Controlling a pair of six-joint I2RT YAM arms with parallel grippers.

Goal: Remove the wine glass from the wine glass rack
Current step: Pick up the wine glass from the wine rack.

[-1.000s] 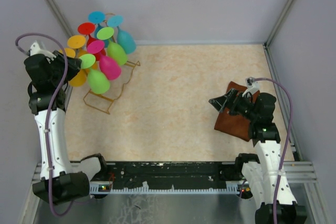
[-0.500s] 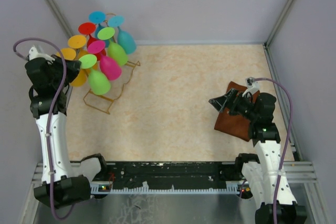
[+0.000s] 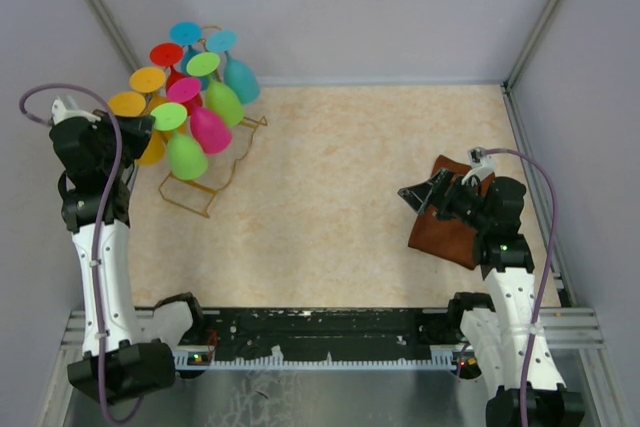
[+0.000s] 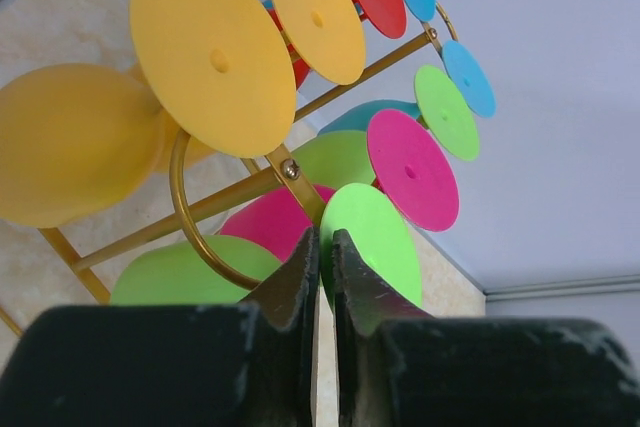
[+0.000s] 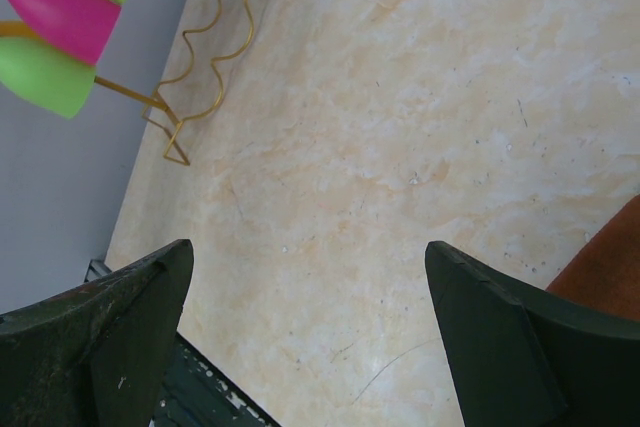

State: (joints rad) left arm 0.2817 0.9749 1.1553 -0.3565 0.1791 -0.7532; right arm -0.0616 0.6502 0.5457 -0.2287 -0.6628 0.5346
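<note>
Top view first: the tall thin golden-yellow wire rack [image 3: 232,157] stands in the far left corner of the beige marbled table [image 3: 340,177], with the bright plastic wine glasses [image 3: 210,129] all hanging on it. I count eight round feet: two blue, two green, two yellow-orange, one red, one pink. The white left arm [image 3: 100,247] comes up right beside the rack, its black wrist next to a yellow bowl (can't pick out its fingers from up here). The right gripper [image 3: 425,195] is well apart on the right side, over the edge of one rust-brown cloth [image 3: 445,237].

Left wrist view: the left gripper [image 4: 320,247] has its two black fingers [image 4: 290,287] almost pressed together, just a thin slit between them. The tips sit right in front of a lime-green foot and a gold bar of the rack. Whether they're nipping anything, I honestly can't tell. Same eight feet here, plus five bowls behind them (yellow, teal, pink, two green).

Right wrist view: the two dark fingers [image 5: 100,337] are spread wide, with bare table showing between them. Three bowls poke in at the top left (green, pink, green), above the rack's wavy base, and a corner of the brown cloth shows at the right edge
</note>
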